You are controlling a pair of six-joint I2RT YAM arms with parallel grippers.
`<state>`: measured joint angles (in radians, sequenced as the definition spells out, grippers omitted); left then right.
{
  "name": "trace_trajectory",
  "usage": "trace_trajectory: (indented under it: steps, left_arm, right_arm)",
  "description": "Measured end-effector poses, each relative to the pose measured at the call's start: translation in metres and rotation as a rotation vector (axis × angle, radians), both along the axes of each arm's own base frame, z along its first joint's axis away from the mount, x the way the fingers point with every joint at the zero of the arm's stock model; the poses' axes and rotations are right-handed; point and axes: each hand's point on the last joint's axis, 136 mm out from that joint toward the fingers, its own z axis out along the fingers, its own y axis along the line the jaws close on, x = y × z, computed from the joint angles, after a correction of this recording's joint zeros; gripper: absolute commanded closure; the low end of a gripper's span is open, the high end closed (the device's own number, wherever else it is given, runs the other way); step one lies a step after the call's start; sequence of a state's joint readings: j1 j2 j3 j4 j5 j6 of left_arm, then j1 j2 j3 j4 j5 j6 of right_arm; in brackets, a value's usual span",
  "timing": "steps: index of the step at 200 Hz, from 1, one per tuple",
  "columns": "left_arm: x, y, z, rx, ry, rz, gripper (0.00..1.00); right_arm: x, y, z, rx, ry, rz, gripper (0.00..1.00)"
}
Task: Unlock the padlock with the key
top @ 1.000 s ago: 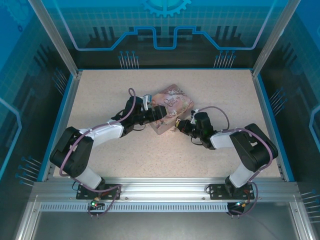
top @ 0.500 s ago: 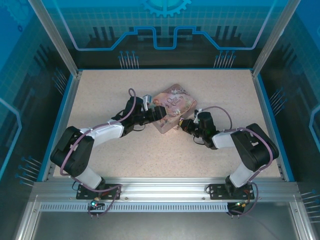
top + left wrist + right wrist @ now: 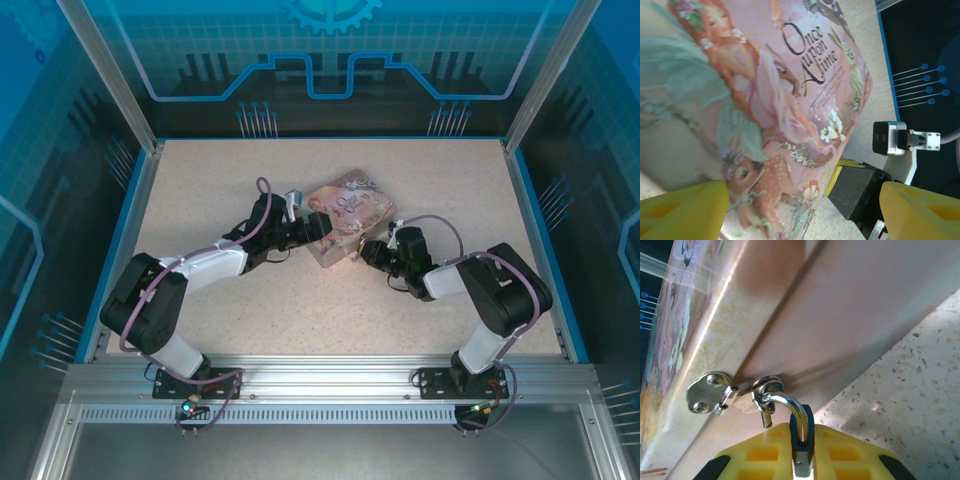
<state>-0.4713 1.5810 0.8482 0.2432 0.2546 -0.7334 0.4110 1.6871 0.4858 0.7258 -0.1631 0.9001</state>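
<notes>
My right claw (image 3: 801,442) pinches the tiny blue-teal padlock (image 3: 806,430) by its body, with ribbed yellow fingers (image 3: 755,455) pressed to either side. The lock hangs against a side wall of the pink illustrated rectangular tin box (image 3: 850,315). Its thin, curved silvery shackle (image 3: 790,407) is threaded through the loop of a small shiny metal hasp (image 3: 707,390) held by two rivets. From overhead I see the right arm (image 3: 470,280) folded low, elbow out, forearm pointing left toward the tin's near corner. The left arm (image 3: 215,262) stretches flat across the speckled beige tabletop (image 3: 450,180) to the tin's left side. The left claw (image 3: 800,200) is spread wide, its blunt yellow fingertips well apart. In its wrist camera they frame the glossy lid, painted with a red-haired girl, a fawn and "Once upon a time".
</notes>
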Motion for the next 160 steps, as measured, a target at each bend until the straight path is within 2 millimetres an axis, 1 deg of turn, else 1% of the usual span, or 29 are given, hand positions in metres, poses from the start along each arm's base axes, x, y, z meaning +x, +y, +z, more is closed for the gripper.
trace_trajectory:
  steps: [22, 44, 62, 73, 97, 122, 160]
  left_arm:
    - [-0.005, 0.005, -0.004, 0.025, 0.029, 0.009, 0.19]
    - [-0.011, 0.013, -0.017, 0.066, 0.086, 0.027, 0.18]
    - [-0.014, 0.017, -0.023, 0.084, 0.111, 0.035, 0.18]
    - [-0.016, 0.018, -0.025, 0.092, 0.120, 0.037, 0.18]
    - [-0.018, 0.020, -0.027, 0.099, 0.133, 0.038, 0.18]
    - [-0.018, 0.020, -0.028, 0.100, 0.134, 0.038, 0.18]
    - [-0.018, 0.020, -0.027, 0.099, 0.133, 0.038, 0.18]
  right_arm:
    - [-0.003, -0.005, -0.001, -0.003, -0.023, -0.001, 0.81]
    - [-0.003, -0.014, -0.004, -0.012, -0.035, -0.020, 0.76]
    - [-0.002, -0.019, -0.003, -0.010, -0.050, -0.030, 0.74]
    - [-0.002, -0.019, -0.002, -0.006, -0.059, -0.032, 0.72]
    - [-0.003, -0.023, -0.003, -0.008, -0.066, -0.043, 0.65]
    - [-0.006, -0.031, -0.008, -0.014, -0.056, -0.061, 0.63]
    - [-0.006, -0.035, -0.005, -0.015, -0.078, -0.050, 0.62]
